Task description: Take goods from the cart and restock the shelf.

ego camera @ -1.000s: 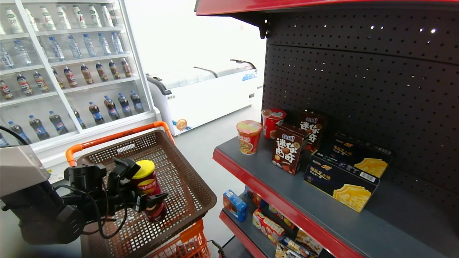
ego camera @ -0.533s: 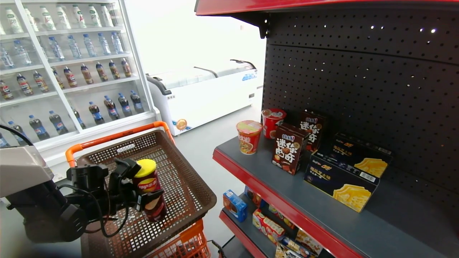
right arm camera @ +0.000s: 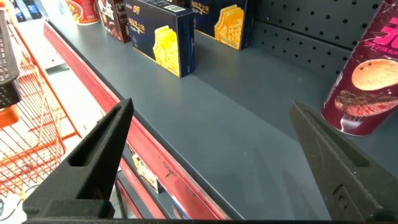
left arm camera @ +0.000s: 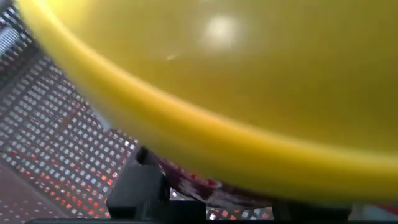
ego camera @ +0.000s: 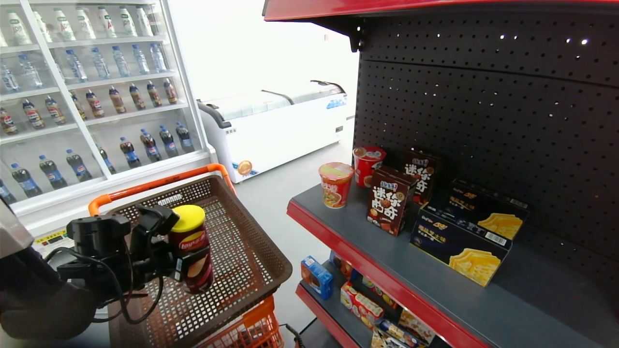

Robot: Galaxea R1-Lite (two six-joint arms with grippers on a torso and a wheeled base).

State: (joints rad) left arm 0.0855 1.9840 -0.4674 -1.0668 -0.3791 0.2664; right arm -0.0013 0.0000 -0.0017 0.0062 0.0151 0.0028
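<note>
1. Step in hand, as judged: lifting stock out of the cart. The left jaws clamp the yellow-lidded chip can (ego camera: 191, 249), which is upright, with the cart basket (ego camera: 242, 227) beneath them.
2. Next move: carry the can across to the shelf (ego camera: 435, 290) and set it upright on a bare spot.
3. Right jaws: spread wide and empty, over the shelf. A second can (right arm camera: 367, 81) stands just beyond them.
4. Room: drinks fridge (ego camera: 87, 96) and chest freezer (ego camera: 275, 125), both well beyond the left jaws.

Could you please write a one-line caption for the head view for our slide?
Left gripper holds a yellow-lidded chip can over the cart basket, beside the snack shelf.
</note>
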